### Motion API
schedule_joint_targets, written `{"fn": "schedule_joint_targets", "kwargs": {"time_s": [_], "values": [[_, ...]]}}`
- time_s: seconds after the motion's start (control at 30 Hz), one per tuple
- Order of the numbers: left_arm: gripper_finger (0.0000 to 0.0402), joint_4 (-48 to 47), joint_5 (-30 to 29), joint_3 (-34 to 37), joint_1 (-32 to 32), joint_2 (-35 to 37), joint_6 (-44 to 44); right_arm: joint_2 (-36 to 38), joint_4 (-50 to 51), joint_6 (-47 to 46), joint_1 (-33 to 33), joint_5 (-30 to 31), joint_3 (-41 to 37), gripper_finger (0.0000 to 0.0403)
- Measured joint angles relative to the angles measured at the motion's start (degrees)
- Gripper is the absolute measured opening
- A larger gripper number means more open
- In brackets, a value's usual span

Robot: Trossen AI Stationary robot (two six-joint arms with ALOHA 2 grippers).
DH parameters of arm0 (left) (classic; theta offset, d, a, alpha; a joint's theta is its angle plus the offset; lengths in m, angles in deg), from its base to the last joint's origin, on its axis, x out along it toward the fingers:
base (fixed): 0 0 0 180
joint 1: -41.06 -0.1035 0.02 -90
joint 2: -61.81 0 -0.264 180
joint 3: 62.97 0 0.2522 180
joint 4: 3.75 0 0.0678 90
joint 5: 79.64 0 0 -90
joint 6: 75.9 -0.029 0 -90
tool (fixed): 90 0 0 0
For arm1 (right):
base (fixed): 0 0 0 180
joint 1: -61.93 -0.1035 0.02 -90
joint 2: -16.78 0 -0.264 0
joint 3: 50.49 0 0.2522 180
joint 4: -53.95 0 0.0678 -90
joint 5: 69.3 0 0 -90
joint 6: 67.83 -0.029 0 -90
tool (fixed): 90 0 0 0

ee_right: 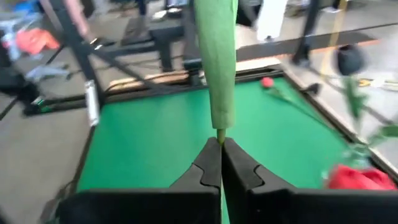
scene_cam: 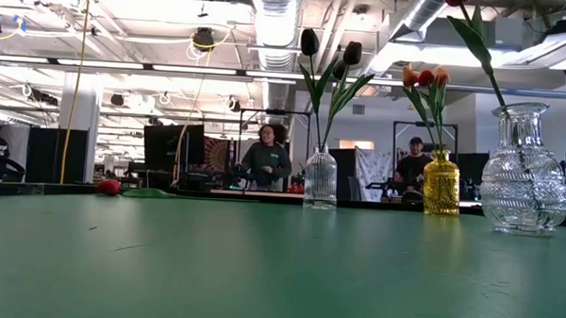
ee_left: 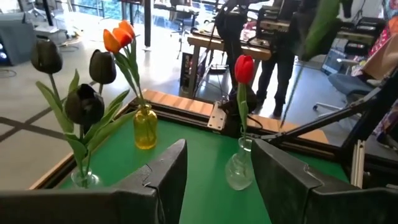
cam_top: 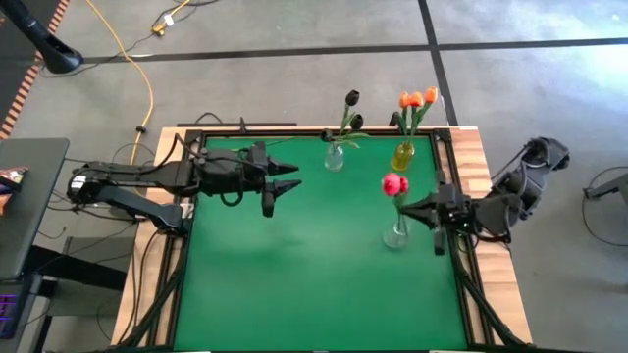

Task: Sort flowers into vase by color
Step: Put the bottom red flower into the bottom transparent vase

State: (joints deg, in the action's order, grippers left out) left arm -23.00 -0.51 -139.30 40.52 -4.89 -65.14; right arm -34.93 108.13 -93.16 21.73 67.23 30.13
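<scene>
Right gripper point(ee_right: 221, 163) clenched on a thin green stem point(ee_right: 217, 68), fingers pressed together around it; in the high view it sits at the right edge of the green surface point(cam_top: 294, 284), just beside the clear glass vase point(cam_top: 395, 233) that carries one red tulip point(cam_top: 394, 183). Left gripper point(cam_top: 285, 185) released, fingers spread with nothing between them (left wrist view shows the gap clearly), hovering over the far-left part of the surface, well apart from all three vases. Vase layout from the high view: small clear vase point(cam_top: 335, 157) with the near-black tulips point(cam_top: 351, 98) at the far edge near centre, yellow vase point(cam_top: 402, 155) with the orange tulips point(cam_top: 417, 98) to its right, also at the far edge, and the red-tulip vase nearer the right arm. Low view confirms all three upright: dark tulips in the small clear vase point(scene_cam: 320, 178), orange heads in the yellow vase point(scene_cam: 441, 183), and the big ribbed clear vase point(scene_cam: 524, 172) at right with a green stem rising out of frame. One loose red tulip point(scene_cam: 109, 186) lies flat on the surface at the far left in the low view, its stem along the back edge; the right wrist view also shows it point(ee_right: 268, 82) lying near the far corner. People point(scene_cam: 267, 158) stand in the room behind the surface.
</scene>
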Motion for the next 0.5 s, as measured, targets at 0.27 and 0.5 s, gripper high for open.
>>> {"fn": "schedule_joint_targets", "kwargs": {"time_s": [0.27,0.5], "values": [[0.0166,-3.0,0.0,0.0,0.0,0.0,2.4,8.7,-0.8,-9.0,-5.0,12.3,-13.2,0.0025],[0.0166,-3.3,-0.1,0.0,0.0,0.0,2.6,11.4,-7.7,-6.5,-8.0,21.2,-21.7,0.0024]]}}
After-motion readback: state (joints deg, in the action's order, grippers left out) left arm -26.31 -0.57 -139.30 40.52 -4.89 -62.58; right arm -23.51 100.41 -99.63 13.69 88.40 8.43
